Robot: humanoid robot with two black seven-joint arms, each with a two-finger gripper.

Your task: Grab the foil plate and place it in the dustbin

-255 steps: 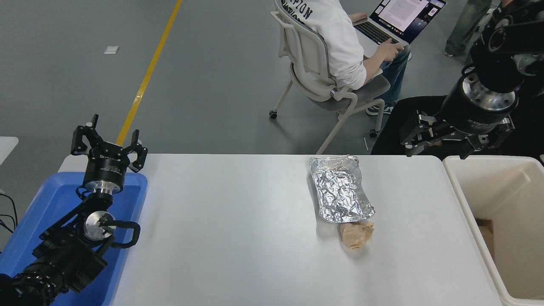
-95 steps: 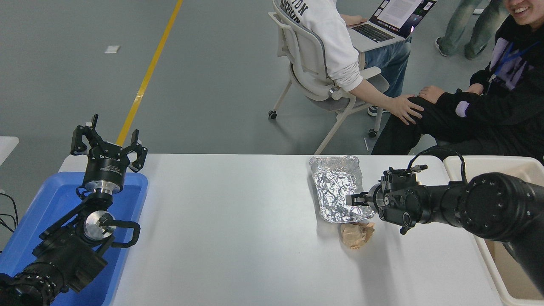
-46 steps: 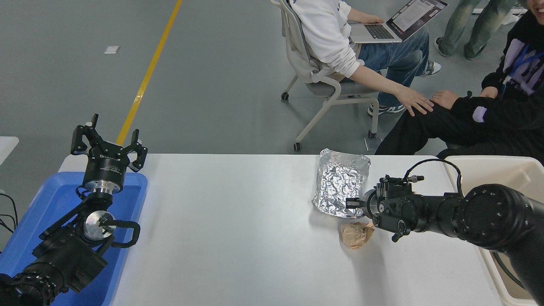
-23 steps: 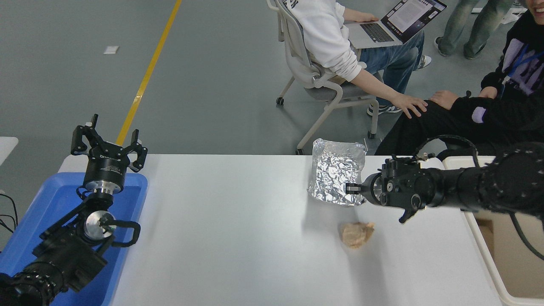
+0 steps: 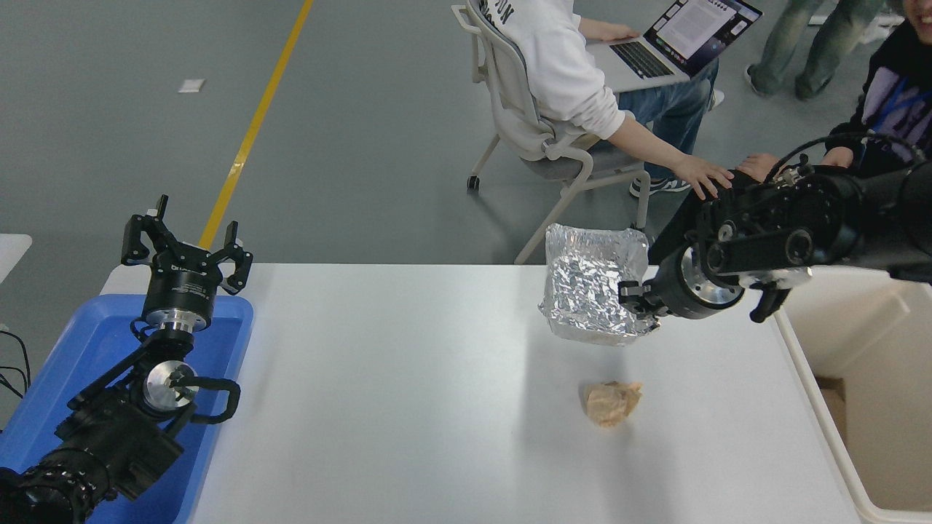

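The right end effector point(image 5: 635, 298) is pinching the near right edge of the shiny, crinkly silver foil plate point(image 5: 591, 291). The foil plate is up in the air above the white counter point(image 5: 408, 407). It is tilted, so its open side faces the camera. It hangs over the far right part of the counter, and a soft shadow lies on the counter below it.

The big cream plastic dustbin point(image 5: 859, 378) stands at the right end of the counter, just to the right of the right arm. The foil plate is near it but not over it.

A small crumpled tan paper ball point(image 5: 610, 402) lies on the counter, nearer the camera than the foil plate and apart from it.

The left end effector point(image 5: 186, 251) is parked at the lower left with its fingers spread wide and nothing in them. It sits over the far edge of a flat blue plastic tray point(image 5: 73, 364) at the left end of the counter.

Past the counter, a person in a white top point(image 5: 564, 65) sits on a light chair with a laptop. A person in dark clothes point(image 5: 881, 109) sits at the right.
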